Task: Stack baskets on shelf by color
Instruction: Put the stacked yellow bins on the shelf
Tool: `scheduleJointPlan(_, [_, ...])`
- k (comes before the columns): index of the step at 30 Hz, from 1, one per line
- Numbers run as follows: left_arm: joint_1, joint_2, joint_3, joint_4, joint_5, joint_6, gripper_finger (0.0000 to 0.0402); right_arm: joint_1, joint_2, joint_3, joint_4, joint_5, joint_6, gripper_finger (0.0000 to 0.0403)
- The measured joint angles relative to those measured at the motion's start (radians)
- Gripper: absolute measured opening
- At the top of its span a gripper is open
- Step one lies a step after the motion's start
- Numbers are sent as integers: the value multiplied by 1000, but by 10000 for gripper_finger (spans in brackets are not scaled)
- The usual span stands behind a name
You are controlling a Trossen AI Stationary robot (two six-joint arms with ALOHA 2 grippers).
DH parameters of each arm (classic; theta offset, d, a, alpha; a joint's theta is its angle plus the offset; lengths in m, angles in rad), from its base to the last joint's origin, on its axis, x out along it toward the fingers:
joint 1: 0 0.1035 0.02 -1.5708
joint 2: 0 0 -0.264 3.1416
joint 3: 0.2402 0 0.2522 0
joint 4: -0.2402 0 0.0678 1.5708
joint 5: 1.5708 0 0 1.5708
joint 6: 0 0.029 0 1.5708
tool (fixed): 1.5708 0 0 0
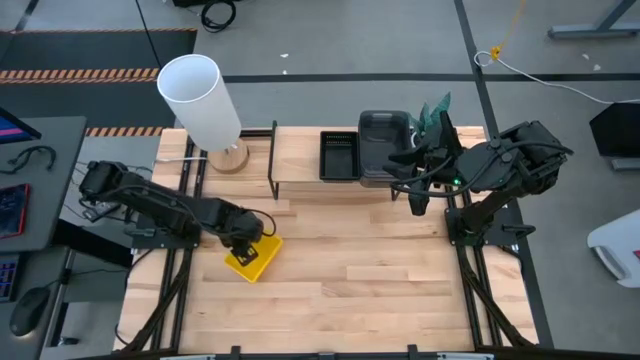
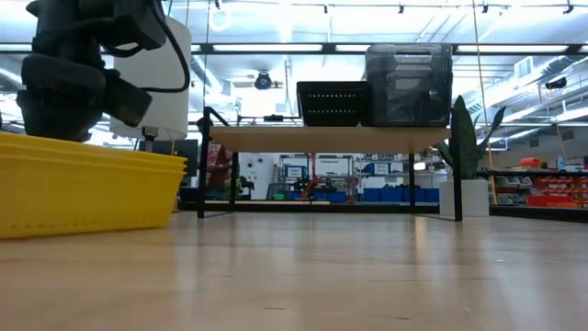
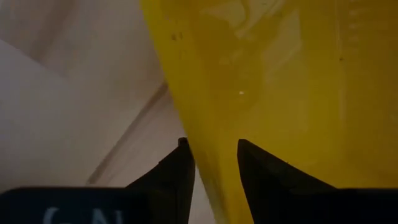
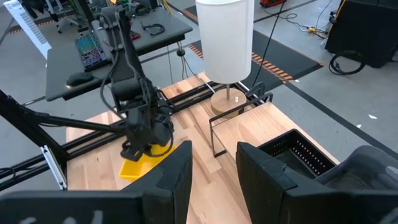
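Note:
A yellow basket point(image 1: 256, 259) lies flat on the table at the left, with its bottom on the wood point(image 2: 83, 188). My left gripper point(image 1: 243, 243) points down over the basket's far-left wall. It is open, one finger outside the wall and one inside point(image 3: 216, 168). The shelf point(image 1: 300, 170) stands at the back. A black slotted basket point(image 1: 340, 155) and a dark grey basket point(image 1: 385, 145) sit on its top, side by side. My right gripper point(image 1: 417, 203) waits high at the right, open and holding nothing point(image 4: 214, 168). My left gripper comes from above, fingers pointing down, and straddles the yellow basket's side wall point(image 3: 208, 143). One finger point(image 3: 180, 171) is outside the wall and the other point(image 3: 261, 171) is over the inside. I cannot tell whether either finger touches the wall. The basket rests flat on the table.
A white lamp point(image 1: 203, 98) on a round wooden foot stands at the shelf's left end. A green plant point(image 1: 436, 110) stands behind the shelf's right end. Bare tabletop point(image 1: 360, 270) spreads between the yellow basket and the shelf and toward the near edge.

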Motion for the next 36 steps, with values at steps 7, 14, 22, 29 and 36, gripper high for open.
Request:
scheduleJointPlan(7, [-22,109,0,87,18,-151,125,0,0,0,0,0,-1,129])
scheduleJointPlan(14, [-22,138,1,100,57,-279,94,0,0,0,0,-17,-10,124])
scheduleJointPlan(22, [-20,131,37,76,79,-418,13,0,0,0,0,-21,-33,122])
scheduleJointPlan(29, [9,124,309,-178,54,-453,9,-8,-2,0,0,-30,-96,122])
scheduleJointPlan(36, [124,123,651,-466,-97,-490,9,-46,-2,0,0,-113,-154,122])
